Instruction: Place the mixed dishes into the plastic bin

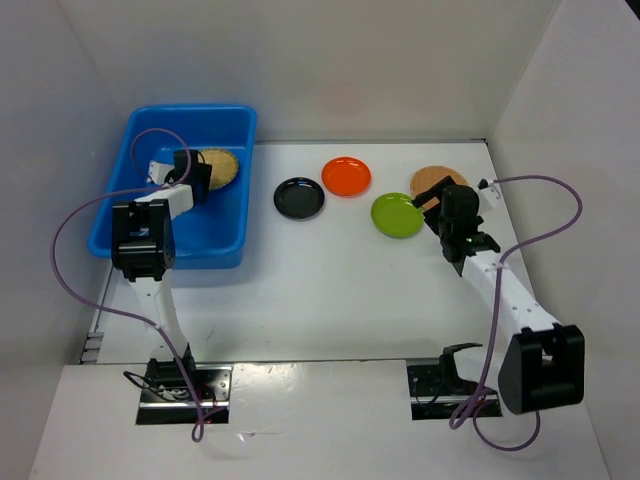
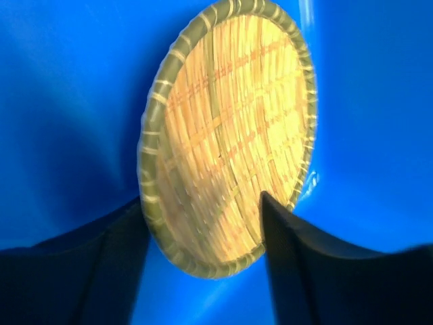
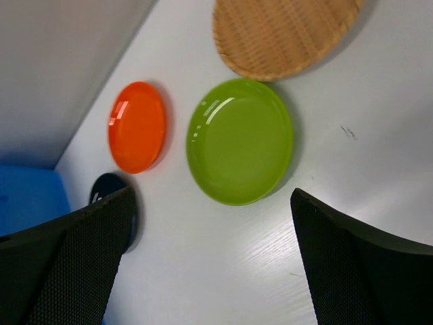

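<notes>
Left claw [image 2: 203,196] spread, tan woven plate [image 2: 230,122] between fingers inside plastic bin [image 1: 225,245], far left. View blurred, rim contact uncertain, likely not clamped.
Right claw [image 3: 213,196] wide open, empty, over lime green plate [image 3: 240,139] on worktop [image 1: 330,290], right.
Green plate likely light, stiff, glossy-slippery; pinch raised rim at near edge.
Orange plate [image 3: 137,125], black plate [image 1: 299,198] to its left.

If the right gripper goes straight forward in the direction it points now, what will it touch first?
The right gripper would most likely meet the lime green plate first; it lies straight ahead of the open jaws on the table. Depth is hard to judge.
</notes>
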Controlling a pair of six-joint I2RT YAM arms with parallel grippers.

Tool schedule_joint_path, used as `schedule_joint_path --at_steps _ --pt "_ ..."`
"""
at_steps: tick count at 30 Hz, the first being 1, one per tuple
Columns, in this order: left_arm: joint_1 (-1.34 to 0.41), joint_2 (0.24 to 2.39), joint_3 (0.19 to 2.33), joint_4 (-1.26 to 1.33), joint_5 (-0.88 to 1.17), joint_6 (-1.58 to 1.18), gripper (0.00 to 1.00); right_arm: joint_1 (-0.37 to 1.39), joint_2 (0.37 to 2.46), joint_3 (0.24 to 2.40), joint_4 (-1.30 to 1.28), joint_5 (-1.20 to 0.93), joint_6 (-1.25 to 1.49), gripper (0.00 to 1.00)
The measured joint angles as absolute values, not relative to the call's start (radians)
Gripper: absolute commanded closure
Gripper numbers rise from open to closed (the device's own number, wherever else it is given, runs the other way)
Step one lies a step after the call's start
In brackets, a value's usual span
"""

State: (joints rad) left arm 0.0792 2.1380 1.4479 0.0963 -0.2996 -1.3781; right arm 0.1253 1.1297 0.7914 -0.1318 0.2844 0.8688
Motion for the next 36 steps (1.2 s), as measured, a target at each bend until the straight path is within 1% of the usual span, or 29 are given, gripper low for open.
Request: schedule_joint_path --at_steps 4,5,8,12,20,25,26,28,33,36 --pt "0.087 2.138 1.450 0.074 -0.292 -1.342 0.12 0.121 1.248 0.796 -0.138 0.319 0.910 0.00" --pt "0.088 2.138 1.456 0.067 -0.290 -1.333 0.12 0.121 1.278 0.800 -0.139 0.325 0.920 0.00" --pt "0.088 2.137 1.496 0.022 -0.292 -1.282 0.05 0.113 1.363 0.822 -0.139 0.330 0.939 0.00" --pt "0.088 2.135 1.577 -0.069 -0.302 -1.202 0.01 0.108 1.444 0.855 -0.134 0.331 0.963 0.00" --pt "0.083 2.049 1.608 -0.141 -0.342 -1.029 0.01 0.080 1.496 0.872 -0.128 0.363 1.013 0.00" --pt "0.083 1.963 1.601 -0.158 -0.332 -0.908 0.01 0.034 1.527 0.869 -0.089 0.377 1.045 0.09" --pt "0.083 1.938 1.594 -0.157 -0.324 -0.882 0.01 0.029 1.534 0.869 -0.081 0.379 1.052 0.09" --pt "0.083 1.874 1.571 -0.150 -0.297 -0.834 0.01 0.020 1.551 0.866 -0.051 0.383 1.060 0.12" --pt "0.083 1.689 1.503 -0.104 -0.199 -0.753 0.01 0.010 1.625 0.862 0.015 0.386 1.089 0.12" --pt "0.082 1.604 1.497 -0.071 -0.138 -0.718 0.01 0.003 1.672 0.865 0.027 0.380 1.104 0.12"
